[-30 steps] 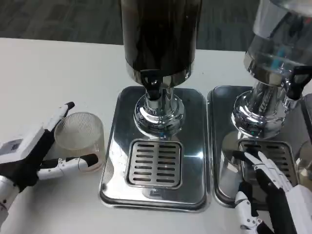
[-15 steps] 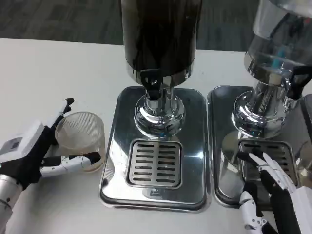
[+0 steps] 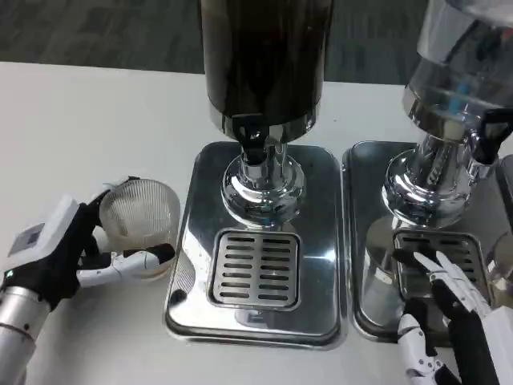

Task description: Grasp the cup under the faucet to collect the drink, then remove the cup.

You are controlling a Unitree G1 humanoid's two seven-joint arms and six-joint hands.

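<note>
Your left hand [image 3: 60, 253] wraps the cup [image 3: 138, 224], fingers on both sides of it; the cup sits upright on the table [image 3: 88, 120], just left of the tray [image 3: 255, 249] and not under the faucet [image 3: 250, 136]. The dark dispenser [image 3: 264, 56] stands at the back of that tray, grate [image 3: 255, 269] in front. Your right hand [image 3: 453, 321] holds nothing, fingers spread over the second tray [image 3: 362, 241] below the clear dispenser [image 3: 461, 72].
</note>
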